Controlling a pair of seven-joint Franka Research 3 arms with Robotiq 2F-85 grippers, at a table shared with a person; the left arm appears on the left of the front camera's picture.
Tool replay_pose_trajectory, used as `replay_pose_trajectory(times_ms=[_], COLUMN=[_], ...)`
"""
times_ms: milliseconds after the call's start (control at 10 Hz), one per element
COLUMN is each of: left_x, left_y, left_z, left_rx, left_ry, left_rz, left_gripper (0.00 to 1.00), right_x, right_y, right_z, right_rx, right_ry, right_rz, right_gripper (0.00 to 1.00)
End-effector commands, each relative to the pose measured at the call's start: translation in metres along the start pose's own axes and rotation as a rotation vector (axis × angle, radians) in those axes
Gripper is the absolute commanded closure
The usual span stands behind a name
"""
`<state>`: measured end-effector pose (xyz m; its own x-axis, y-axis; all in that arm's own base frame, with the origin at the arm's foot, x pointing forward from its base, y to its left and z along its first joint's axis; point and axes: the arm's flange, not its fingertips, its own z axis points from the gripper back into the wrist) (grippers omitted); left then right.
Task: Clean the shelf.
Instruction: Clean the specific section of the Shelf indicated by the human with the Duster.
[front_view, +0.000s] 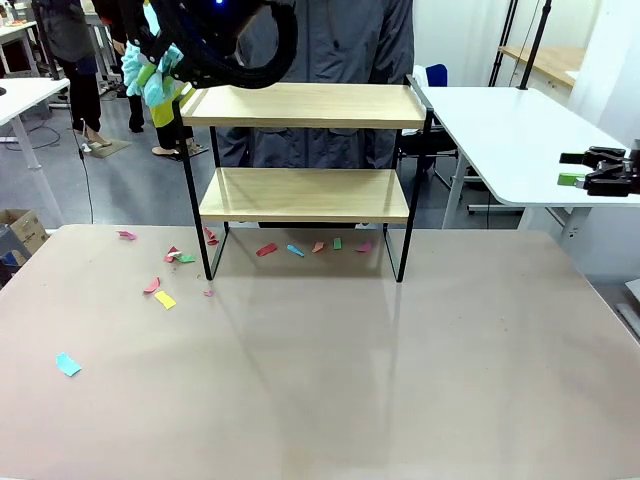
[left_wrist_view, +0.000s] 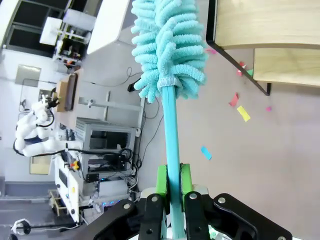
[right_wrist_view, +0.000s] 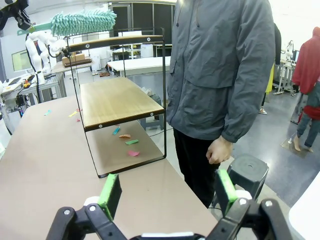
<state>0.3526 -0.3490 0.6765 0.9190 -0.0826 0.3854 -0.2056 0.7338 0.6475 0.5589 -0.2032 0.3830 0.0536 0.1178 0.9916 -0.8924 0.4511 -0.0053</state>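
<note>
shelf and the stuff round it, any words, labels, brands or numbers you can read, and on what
No text can be read anywhere.
shelf: bare wood boards and a black frame, no print.
scraps: plain coloured paper, no writing.
duster: no label in sight.
wall sheet in the left wrist view: too small and blurred to read.

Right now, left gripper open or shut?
Shut. The left gripper has its pads clamped on the duster handle.
</note>
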Motion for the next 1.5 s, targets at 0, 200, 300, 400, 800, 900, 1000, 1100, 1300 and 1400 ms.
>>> replay_pose_trajectory(times_ms=[0,200,300,400,800,900,1000,1100,1300,1400], left_x=[-0.008,-0.024,-0.033,-0.043,-0.063,-0.065,-0.069,-0.073,-0.076,-0.075], left_y=[0.014,0.053,0.073,0.093,0.136,0.136,0.135,0.132,0.117,0.109], left_z=[0.01,0.012,0.01,0.005,-0.031,-0.039,-0.045,-0.051,-0.068,-0.078], left_rx=[-0.134,-0.324,-0.429,-0.556,-0.845,-0.865,-0.865,-0.847,-0.805,-0.809], left_ry=[-0.097,-0.191,-0.238,-0.282,-0.315,-0.276,-0.255,-0.238,-0.115,-0.07], left_rz=[0.009,-0.04,-0.085,-0.155,-0.601,-0.705,-0.806,-0.943,-1.137,-1.203], left_gripper=[0.87,0.87,0.87,0.87,0.87,0.87,0.87,0.87,0.87,0.87], right_x=[0.003,0.003,0.003,0.003,0.003,0.003,0.003,0.003,0.003,0.003], right_y=[0.0,0.0,0.0,0.0,0.0,0.0,0.0,0.0,0.0,0.0], right_z=[-0.002,-0.002,-0.002,-0.002,-0.002,-0.002,-0.002,-0.002,-0.002,-0.002], right_rx=[0.002,0.002,0.002,0.002,0.002,0.002,0.002,0.002,0.002,0.002], right_ry=[-0.003,-0.003,-0.003,-0.003,-0.003,-0.003,-0.003,-0.003,-0.003,-0.003], right_rz=[0.006,0.006,0.006,0.006,0.006,0.006,0.006,0.006,0.006,0.006], right_gripper=[0.0,0.0,0.0,0.0,0.0,0.0,0.0,0.0,0.0,0.0])
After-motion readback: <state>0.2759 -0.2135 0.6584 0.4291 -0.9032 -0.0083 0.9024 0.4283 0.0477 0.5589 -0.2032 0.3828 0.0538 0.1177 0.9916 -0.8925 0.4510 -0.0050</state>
